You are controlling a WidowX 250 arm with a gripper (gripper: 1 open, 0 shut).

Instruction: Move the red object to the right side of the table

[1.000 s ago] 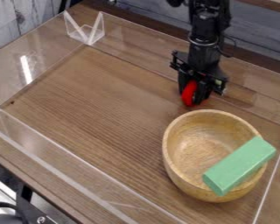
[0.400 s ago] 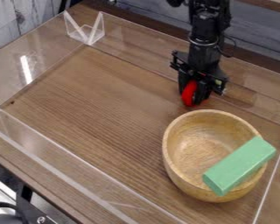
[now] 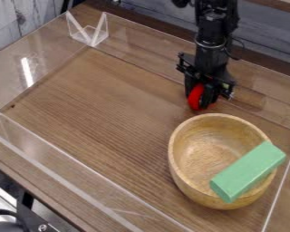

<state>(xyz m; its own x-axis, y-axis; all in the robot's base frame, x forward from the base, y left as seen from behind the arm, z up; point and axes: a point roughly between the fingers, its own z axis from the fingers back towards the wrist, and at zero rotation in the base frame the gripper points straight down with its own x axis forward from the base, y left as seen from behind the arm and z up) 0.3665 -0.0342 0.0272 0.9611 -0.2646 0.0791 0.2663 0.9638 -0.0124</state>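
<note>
The red object (image 3: 198, 94) is a small red toy low over the brown wood-grain table (image 3: 99, 109), just behind the wooden bowl. My black gripper (image 3: 203, 97) points straight down and its fingers stand on either side of the toy, shut on it. The fingers hide most of the toy, and its green top does not show.
A round wooden bowl (image 3: 196, 159) sits at the front right, with a green rectangular block (image 3: 248, 171) leaning on its rim. Low clear acrylic walls (image 3: 87, 32) border the table, close on the right of the bowl.
</note>
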